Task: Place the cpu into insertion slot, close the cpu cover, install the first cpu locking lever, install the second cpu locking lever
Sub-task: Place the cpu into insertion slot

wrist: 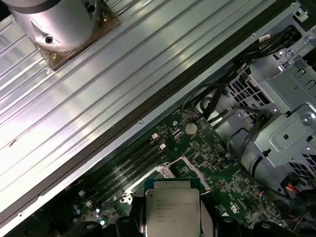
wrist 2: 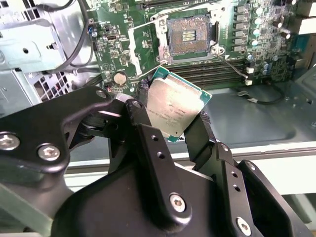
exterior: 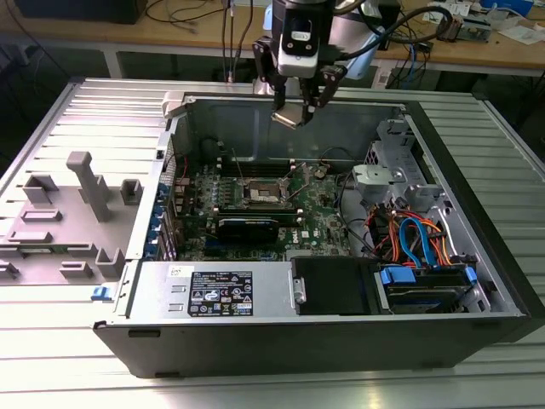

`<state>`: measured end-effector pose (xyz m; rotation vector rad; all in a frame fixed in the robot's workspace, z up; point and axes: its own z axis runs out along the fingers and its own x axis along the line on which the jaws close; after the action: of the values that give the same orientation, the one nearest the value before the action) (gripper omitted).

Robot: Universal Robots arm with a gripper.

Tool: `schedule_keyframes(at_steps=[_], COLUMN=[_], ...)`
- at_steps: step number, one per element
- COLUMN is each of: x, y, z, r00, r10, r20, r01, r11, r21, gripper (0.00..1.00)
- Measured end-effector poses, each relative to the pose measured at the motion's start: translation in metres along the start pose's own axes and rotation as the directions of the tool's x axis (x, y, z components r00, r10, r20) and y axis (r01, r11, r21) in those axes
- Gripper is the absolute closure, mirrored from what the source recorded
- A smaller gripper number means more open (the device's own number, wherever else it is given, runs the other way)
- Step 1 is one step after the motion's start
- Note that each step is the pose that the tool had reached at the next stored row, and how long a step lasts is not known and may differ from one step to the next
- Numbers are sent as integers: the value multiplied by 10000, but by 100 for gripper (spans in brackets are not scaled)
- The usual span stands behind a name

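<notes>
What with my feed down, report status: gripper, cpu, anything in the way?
Gripper shut on cpu, high over the open case. Insertion slot bare, uncovered. Nothing seen between them.

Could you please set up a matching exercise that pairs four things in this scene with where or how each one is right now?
Things:
1. cpu
2. insertion slot
3. grey plastic fixture
4. blue cables

Places or states:
A. outside the case, at the exterior view's left
B. empty, on the green motherboard
C. clamped in the gripper
D. inside the case, at the exterior view's right

Pairs: 1-C; 2-B; 3-A; 4-D
</notes>
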<state>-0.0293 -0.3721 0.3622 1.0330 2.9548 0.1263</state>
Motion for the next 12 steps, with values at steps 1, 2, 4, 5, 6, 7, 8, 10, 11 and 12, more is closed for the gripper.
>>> schedule_keyframes(at_steps=[1, 2, 4, 5, 6, 7, 8, 10, 11, 12], x=[0, 0, 0, 0, 0, -1, -1, -1, -1, -1], y=[0, -1, -1, -1, -1, -2, -3, -4, -4, -5], z=[2, 5, 9, 12, 17, 26, 37, 50, 55, 60], r00=[10000, 9997, 9984, 9979, 9977, 9976, 9976, 9975, 9975, 9974], r10=[89, 238, 568, 638, 678, 692, 695, 703, 708, 719], r20=[7, 20, 45, 49, 52, 53, 54, 55, 56, 57], r01=[-89, -238, -568, -638, -678, -692, -695, -703, -708, -719], r11=[10000, 9997, 9984, 9980, 9977, 9976, 9976, 9975, 9975, 9974], r21=[-2, -4, -12, -15, -16, -17, -16, -15, -15, -15], gripper=[46, 46, 46, 46, 46, 46, 46, 46, 46, 46])
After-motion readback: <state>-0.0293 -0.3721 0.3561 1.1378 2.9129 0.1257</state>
